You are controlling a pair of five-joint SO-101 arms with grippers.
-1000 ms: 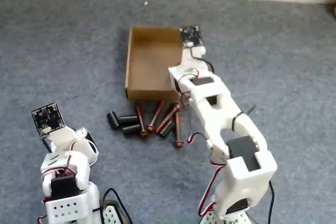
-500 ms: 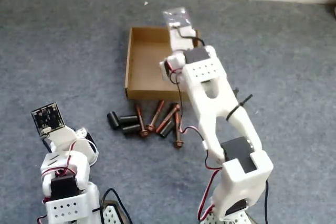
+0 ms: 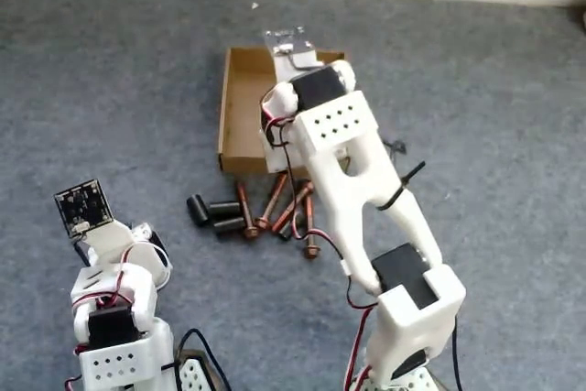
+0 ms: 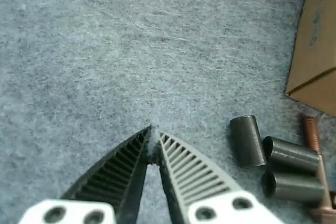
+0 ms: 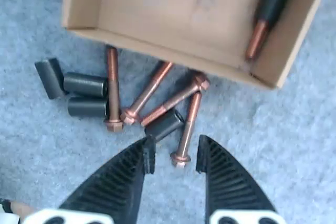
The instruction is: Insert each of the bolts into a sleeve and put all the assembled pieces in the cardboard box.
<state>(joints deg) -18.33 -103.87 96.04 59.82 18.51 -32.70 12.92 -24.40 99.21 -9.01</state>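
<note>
The cardboard box [image 5: 173,14] holds one assembled piece [image 5: 270,9], a copper bolt in a dark sleeve, lying in a corner. In front of the box several copper bolts [image 5: 147,93] and dark sleeves [image 5: 85,84] lie loose on the carpet [image 3: 247,212]. My right gripper [image 5: 175,153] hangs open above this pile, its tips either side of one bolt's head [image 5: 181,158], holding nothing. The right arm [image 3: 330,125] stretches over the box [image 3: 243,107]. My left gripper [image 4: 152,137] is shut and empty, low over the carpet, well short of the nearest sleeve [image 4: 245,140].
Grey carpet covers the whole work surface. The left arm [image 3: 114,263] sits at the near left, away from the pile. A corner of the box [image 4: 317,51] shows in the left wrist view. Open carpet lies to the left and right of the box.
The right arm has risen and drawn back from over the box's inside, so that it now hangs over the box's front wall and the pile. The left arm has not moved.
</note>
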